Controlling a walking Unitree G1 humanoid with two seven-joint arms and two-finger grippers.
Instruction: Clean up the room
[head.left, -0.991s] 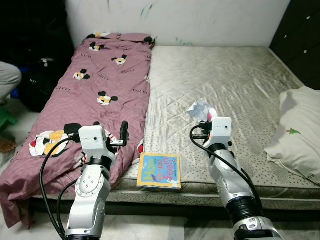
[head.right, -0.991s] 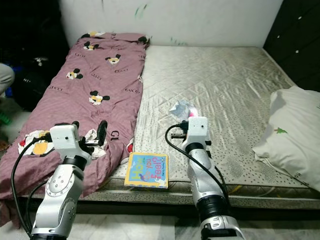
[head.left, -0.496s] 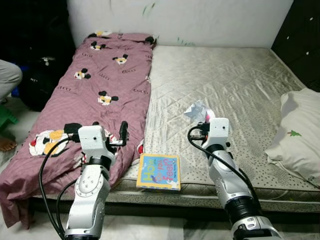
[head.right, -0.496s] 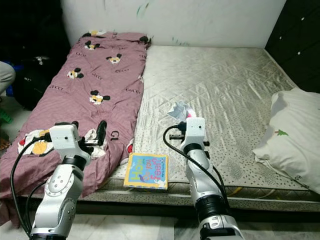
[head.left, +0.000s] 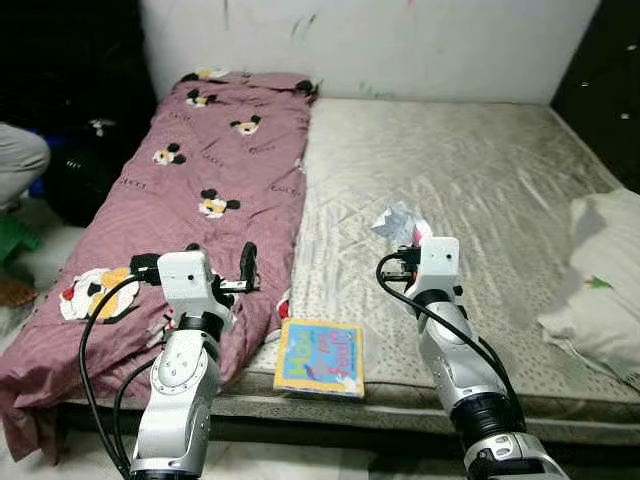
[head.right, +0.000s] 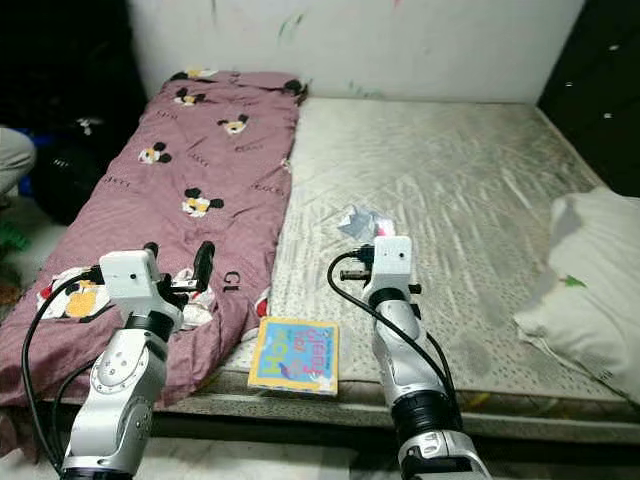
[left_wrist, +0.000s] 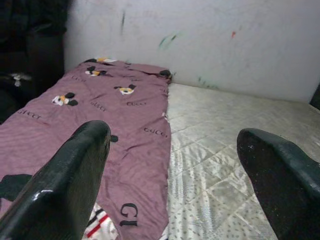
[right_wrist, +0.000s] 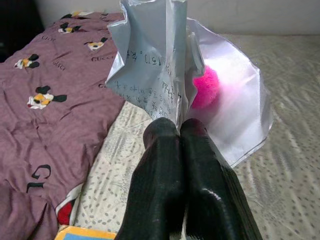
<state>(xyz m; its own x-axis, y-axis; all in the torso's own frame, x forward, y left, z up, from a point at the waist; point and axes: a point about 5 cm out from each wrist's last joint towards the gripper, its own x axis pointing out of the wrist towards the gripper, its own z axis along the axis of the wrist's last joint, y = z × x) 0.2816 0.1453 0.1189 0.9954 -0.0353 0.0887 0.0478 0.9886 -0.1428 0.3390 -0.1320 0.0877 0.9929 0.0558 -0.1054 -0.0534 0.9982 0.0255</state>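
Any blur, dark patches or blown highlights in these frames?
Left eye view: bed motion-blurred, arms sharper, far left corner black, book cover slightly smeared. Right wrist view: wrapper glares pale, right hand close and glossy. Left wrist view: left hand fingers soft, bed beyond in focus.

Mattress (head.right: 450, 190) as reference. Maroon cartoon-print blanket (head.right: 170, 200) covers its left strip. Colourful book (head.right: 294, 356) lies at the mattress's near edge, between the two arms. Right gripper (head.right: 377, 230) over the mattress middle, at a crumpled silver wrapper (head.right: 358, 221) with a pink spot. White pillow (head.right: 590, 280) on the mattress's right edge. Left gripper (head.right: 178, 265) above the blanket's near end.
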